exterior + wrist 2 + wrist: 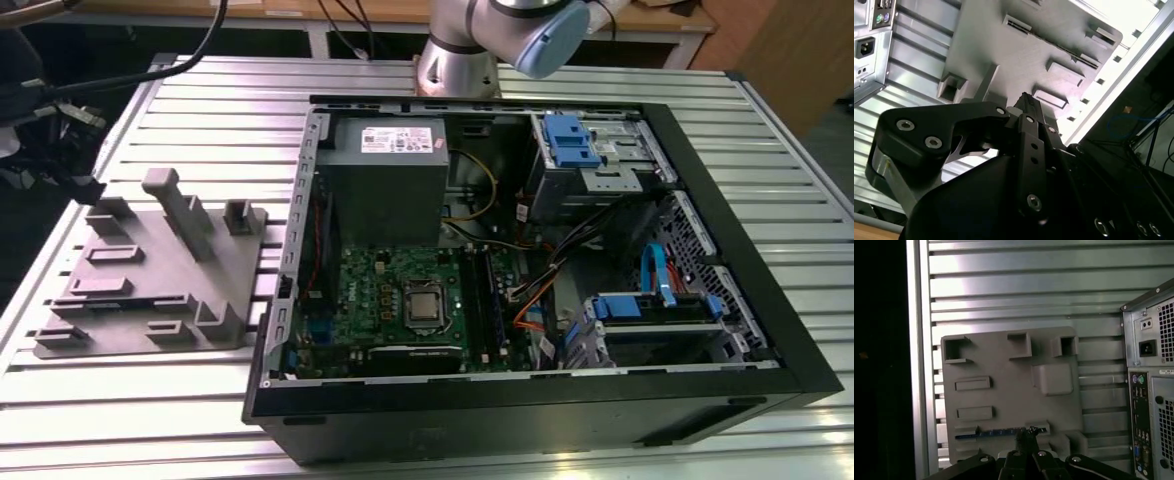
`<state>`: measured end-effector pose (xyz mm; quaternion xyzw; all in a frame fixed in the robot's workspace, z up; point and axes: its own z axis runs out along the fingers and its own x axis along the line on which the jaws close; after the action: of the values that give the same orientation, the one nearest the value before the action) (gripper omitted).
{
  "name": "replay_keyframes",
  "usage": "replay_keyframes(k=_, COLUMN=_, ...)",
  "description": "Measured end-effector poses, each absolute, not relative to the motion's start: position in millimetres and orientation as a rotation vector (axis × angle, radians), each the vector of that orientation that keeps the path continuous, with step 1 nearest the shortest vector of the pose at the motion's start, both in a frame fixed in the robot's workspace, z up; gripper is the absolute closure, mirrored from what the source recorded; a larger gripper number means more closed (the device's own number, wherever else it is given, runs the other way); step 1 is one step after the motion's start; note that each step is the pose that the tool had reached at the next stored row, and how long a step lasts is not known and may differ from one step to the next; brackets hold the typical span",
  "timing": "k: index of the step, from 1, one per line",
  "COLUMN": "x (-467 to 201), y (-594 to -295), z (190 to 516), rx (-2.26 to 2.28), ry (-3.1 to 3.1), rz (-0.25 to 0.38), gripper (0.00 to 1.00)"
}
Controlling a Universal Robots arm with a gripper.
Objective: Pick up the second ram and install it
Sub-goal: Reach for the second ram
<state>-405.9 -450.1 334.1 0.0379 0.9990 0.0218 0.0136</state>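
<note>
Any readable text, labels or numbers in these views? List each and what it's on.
No text can be read.
On the power supply label: print too small to read.
On the rear panel sticker: too small to read.
On the motherboard: markings too small to read.

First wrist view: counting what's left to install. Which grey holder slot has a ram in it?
The long slot nearest the gripper: the second ram, dark with blue, sits in it. The shorter slots look empty.

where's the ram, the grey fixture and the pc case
ram (999,432): first wrist view, middle of its thin top edge.
grey fixture (1004,362): first wrist view, bare flat face.
pc case (534,410): exterior view, near black wall.
</note>
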Motion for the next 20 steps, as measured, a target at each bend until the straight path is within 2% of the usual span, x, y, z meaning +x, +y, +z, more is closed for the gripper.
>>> replay_keyframes(k=20, x=-413, y=-470, z=301, rx=0.118, ry=3.112, rz=0.068, gripper=0.89)
